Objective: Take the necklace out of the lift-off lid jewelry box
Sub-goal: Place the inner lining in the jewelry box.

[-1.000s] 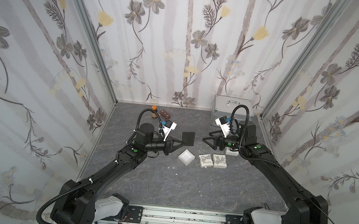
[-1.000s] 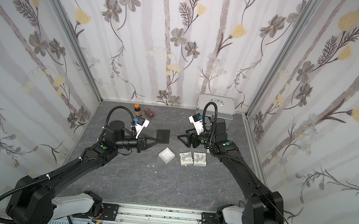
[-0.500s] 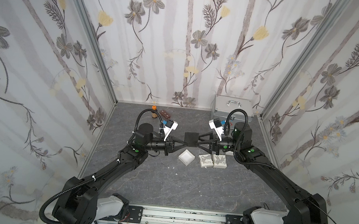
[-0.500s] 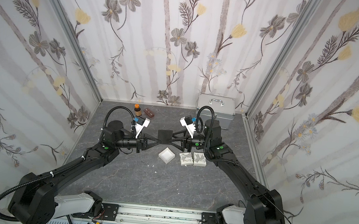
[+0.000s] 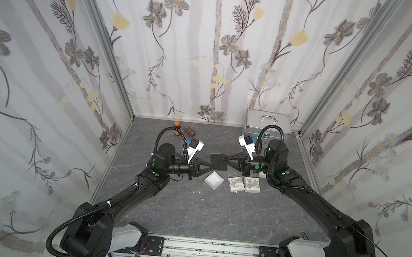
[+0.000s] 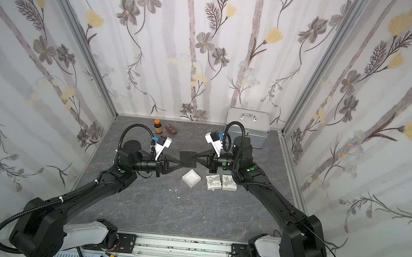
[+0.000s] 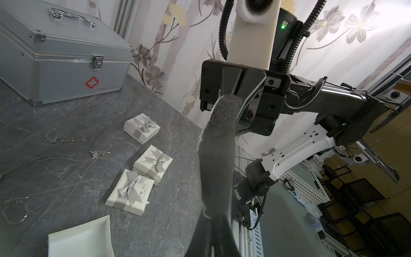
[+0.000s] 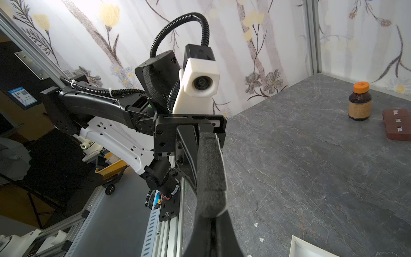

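Above the middle of the table (image 5: 192, 210) the right gripper (image 5: 225, 161) pinches a foam pad (image 5: 218, 162); the left gripper (image 5: 211, 165) meets its other edge, grip unclear. The necklace (image 7: 96, 153), probably, lies among chains (image 7: 66, 139) between the boxes (image 7: 153, 163) and the back-right corner's case (image 7: 62, 55).

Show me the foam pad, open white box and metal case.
foam pad (image 5: 218, 161): a top view, flat face.
open white box (image 5: 213, 180): a top view, bare inside.
metal case (image 7: 66, 80): left wrist view, front wall.

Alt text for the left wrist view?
A dark foam pad runs from the left gripper to the right gripper, both pinching it in the air. On the table: three ribboned white boxes, an open white box, loose silver chains.
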You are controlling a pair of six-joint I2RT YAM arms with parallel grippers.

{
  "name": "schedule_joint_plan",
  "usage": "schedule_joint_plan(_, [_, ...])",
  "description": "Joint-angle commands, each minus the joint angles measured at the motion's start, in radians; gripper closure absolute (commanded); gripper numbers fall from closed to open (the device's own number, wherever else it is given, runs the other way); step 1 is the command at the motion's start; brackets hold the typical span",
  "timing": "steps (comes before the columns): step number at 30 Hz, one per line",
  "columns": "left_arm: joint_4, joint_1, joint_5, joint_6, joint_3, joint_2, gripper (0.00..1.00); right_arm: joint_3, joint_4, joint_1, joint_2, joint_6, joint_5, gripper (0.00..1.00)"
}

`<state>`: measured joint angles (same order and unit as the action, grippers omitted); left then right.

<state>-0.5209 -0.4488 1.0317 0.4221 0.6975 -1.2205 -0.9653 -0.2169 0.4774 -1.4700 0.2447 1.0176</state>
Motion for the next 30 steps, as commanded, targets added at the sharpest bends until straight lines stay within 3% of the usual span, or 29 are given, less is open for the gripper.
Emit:
schedule_joint_plan(1, [-0.008, 0.001, -0.011, -0.012, -0.009, -0.003, 0.64, -0.024, 0.070, 0.000, -0.007, -0.021, -0.099, 1.00])
schedule_joint_plan(4, [0.102, 0.001, -0.118, -0.075, -0.014, 0.013, 0.46, -0.058, 0.230, -0.001, -0.027, -0.077, -0.205, 1.00])
schedule_joint_plan(7, [0.274, 0.001, -0.299, -0.154, -0.012, 0.032, 0.42, -0.103, 0.424, -0.001, -0.072, -0.136, -0.351, 1.00])
schedule_joint_plan(10, [0.430, 0.001, -0.448, -0.193, -0.002, 0.016, 0.43, -0.146, 0.588, 0.001, -0.168, -0.184, -0.447, 1.00])
schedule_joint_plan(14, [0.489, -0.012, -0.523, -0.209, -0.032, -0.015, 0.44, -0.164, 0.660, 0.017, -0.254, -0.200, -0.484, 1.00])
schedule_joint_plan(19, [0.445, -0.054, -0.573, -0.176, -0.103, -0.061, 0.46, -0.225, 0.718, 0.047, -0.360, -0.213, -0.521, 1.00])
schedule_joint_plan(25, [0.383, -0.078, -0.618, -0.137, -0.124, -0.182, 0.60, -0.301, 0.727, 0.073, -0.447, -0.209, -0.518, 1.00])
schedule_joint_plan(30, [0.353, -0.097, -0.631, -0.138, -0.088, -0.308, 0.65, -0.353, 0.762, 0.092, -0.504, -0.222, -0.531, 1.00])
